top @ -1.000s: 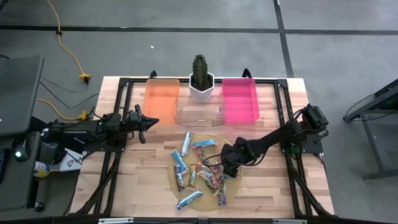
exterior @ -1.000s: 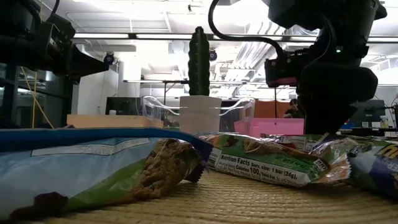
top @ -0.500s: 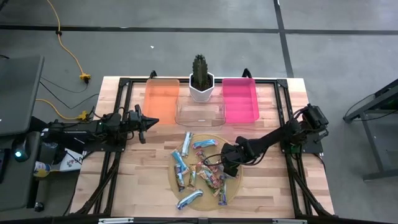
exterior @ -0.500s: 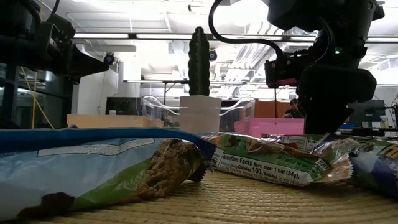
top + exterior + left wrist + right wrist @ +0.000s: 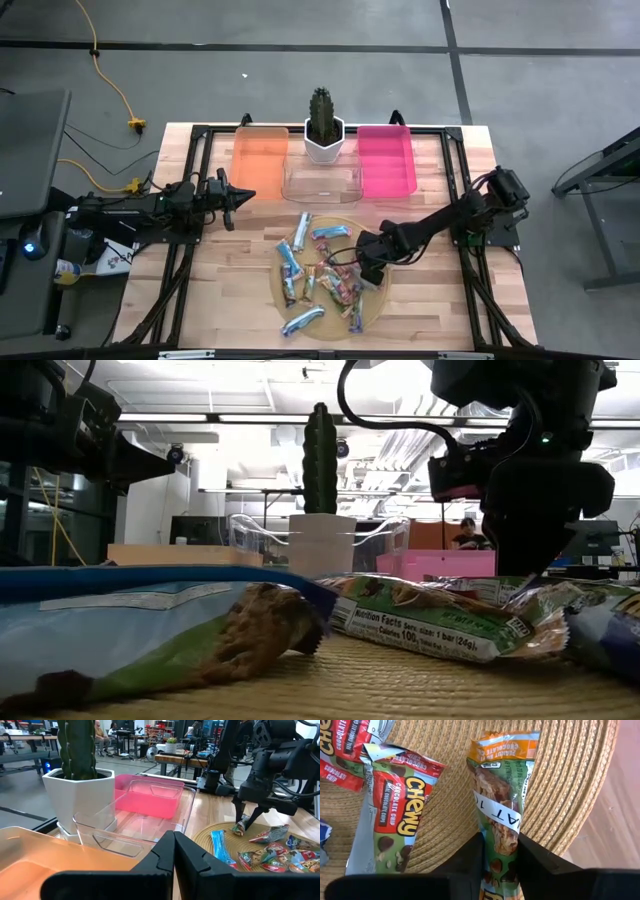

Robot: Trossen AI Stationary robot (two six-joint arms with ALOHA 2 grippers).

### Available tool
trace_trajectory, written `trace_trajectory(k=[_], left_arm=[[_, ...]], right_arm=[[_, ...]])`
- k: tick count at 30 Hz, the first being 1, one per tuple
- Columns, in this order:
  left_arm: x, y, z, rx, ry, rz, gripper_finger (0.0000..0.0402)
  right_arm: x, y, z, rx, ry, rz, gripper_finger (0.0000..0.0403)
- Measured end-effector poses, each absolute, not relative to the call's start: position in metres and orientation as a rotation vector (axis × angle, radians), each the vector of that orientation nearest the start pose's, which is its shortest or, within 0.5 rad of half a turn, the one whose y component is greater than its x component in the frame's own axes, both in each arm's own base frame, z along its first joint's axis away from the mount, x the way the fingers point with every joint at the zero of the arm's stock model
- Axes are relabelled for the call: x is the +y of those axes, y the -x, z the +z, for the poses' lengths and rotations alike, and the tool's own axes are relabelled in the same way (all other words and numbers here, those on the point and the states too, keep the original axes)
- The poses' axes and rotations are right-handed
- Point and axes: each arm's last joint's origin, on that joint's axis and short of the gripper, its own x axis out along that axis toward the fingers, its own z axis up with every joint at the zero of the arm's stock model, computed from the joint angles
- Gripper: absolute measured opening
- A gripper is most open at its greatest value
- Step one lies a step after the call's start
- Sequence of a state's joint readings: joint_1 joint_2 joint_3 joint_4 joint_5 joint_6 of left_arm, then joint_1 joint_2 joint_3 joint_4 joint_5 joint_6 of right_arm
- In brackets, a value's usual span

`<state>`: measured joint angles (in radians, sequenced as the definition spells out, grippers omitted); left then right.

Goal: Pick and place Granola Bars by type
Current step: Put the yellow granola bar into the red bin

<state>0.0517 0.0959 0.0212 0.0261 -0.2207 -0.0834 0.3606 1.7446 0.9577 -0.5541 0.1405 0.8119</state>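
Note:
Several granola bars (image 5: 318, 278) in blue-and-white, red and orange-green wrappers lie scattered on a round woven mat (image 5: 378, 292). My right gripper (image 5: 366, 265) is down over the right part of the mat, shut on an orange-and-green bar (image 5: 499, 805). A red "Chewy" bar (image 5: 395, 812) lies just beside it on the mat. The left wrist view shows the same gripper (image 5: 246, 820) from afar, with the bar (image 5: 240, 826) at its fingertips. My left gripper (image 5: 243, 193) is shut and hovers by the orange bin (image 5: 260, 155), touching nothing. My right gripper pinches the orange-and-green bar between its two fingers (image 5: 470, 857), which lie across the bar's width near one end (image 5: 497, 845). The fingers come from above, pointing down. The bar's far end (image 5: 504, 747) lies on the mat.
Along the far edge stand an orange bin, a clear bin (image 5: 322, 180) and a pink bin (image 5: 386, 160). A cactus in a white pot (image 5: 323, 128) stands behind the clear one. Bare wood (image 5: 220, 280) lies left and right of the mat. People show in the room beyond.
My right gripper has stayed low over the right part of the mat with only a slight shift, and the bars near it have stirred a little.

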Motion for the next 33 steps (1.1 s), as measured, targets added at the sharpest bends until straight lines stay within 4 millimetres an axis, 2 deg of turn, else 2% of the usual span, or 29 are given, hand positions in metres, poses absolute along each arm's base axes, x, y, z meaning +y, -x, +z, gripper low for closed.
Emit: trace_trajectory(k=[11,16,28,33], left_arm=[[0.012,-0.101,0.166,0.037,0.079,0.275,0.0001],[0.012,-0.101,0.166,0.037,0.079,0.275,0.0001],[0.012,-0.101,0.166,0.037,0.079,0.274,0.0001],[0.012,-0.101,0.166,0.037,0.079,0.274,0.0001]], right_arm=[[0.090,-0.294,0.155,1.167,-0.435,-0.327,0.0089],[0.086,-0.301,0.167,1.065,-0.451,-0.276,0.0089],[0.079,-0.336,0.206,0.619,-0.470,-0.028,0.0090],[0.072,-0.339,0.240,0.409,-0.440,0.022,0.0089]])
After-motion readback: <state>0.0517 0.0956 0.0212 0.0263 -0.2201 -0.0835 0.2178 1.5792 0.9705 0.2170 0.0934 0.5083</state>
